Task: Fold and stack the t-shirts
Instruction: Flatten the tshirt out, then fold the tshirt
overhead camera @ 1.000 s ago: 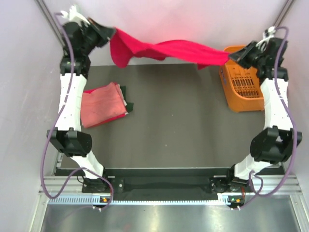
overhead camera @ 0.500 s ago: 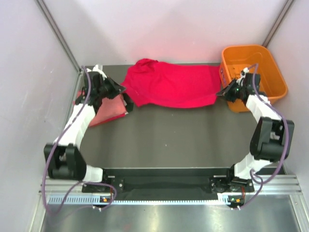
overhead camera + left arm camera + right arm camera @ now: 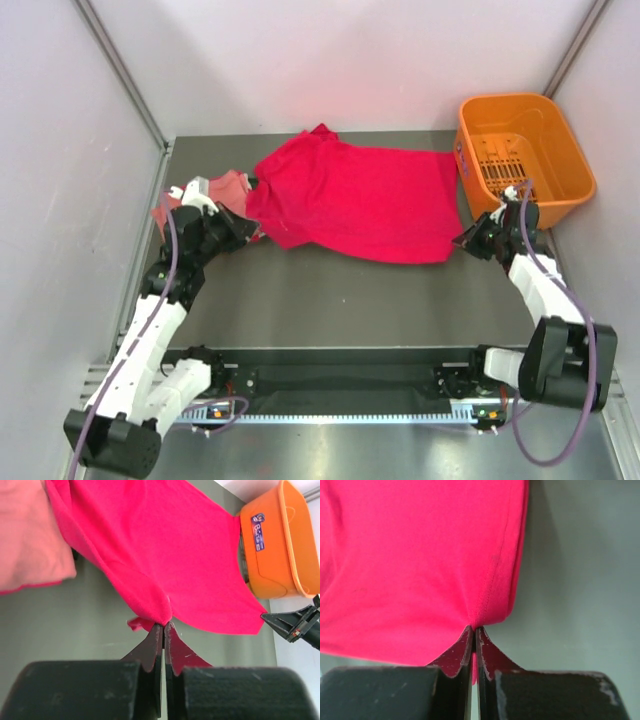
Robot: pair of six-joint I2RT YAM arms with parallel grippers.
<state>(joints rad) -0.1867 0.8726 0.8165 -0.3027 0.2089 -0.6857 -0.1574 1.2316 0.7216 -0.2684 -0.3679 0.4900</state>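
The crimson red t-shirt [image 3: 365, 200] lies spread across the back middle of the dark table. My left gripper [image 3: 252, 231] is shut on its near left corner, seen in the left wrist view [image 3: 164, 625] pinching a fold of the red t-shirt [image 3: 165, 545]. My right gripper [image 3: 463, 243] is shut on the near right corner, and the right wrist view [image 3: 474, 628] shows the hem of the red shirt [image 3: 420, 555] pinched. The salmon pink t-shirt [image 3: 215, 190] lies folded at the left, partly under the red one, and shows in the left wrist view [image 3: 30, 540]. The green and pale shirts are hidden.
An orange plastic basket [image 3: 565, 150] stands at the back right corner, just behind my right arm; it also shows in the left wrist view [image 3: 280, 540]. Pale walls close in the left, back and right. The dark table [image 3: 340, 300] shows bare in front of the shirt.
Both grippers came down from holding the red shirt in the air and pulled back toward the near edge. The shirt now lies with its back part on the table and its near corners still held up, drawn nearer and over the pink stack's edge.
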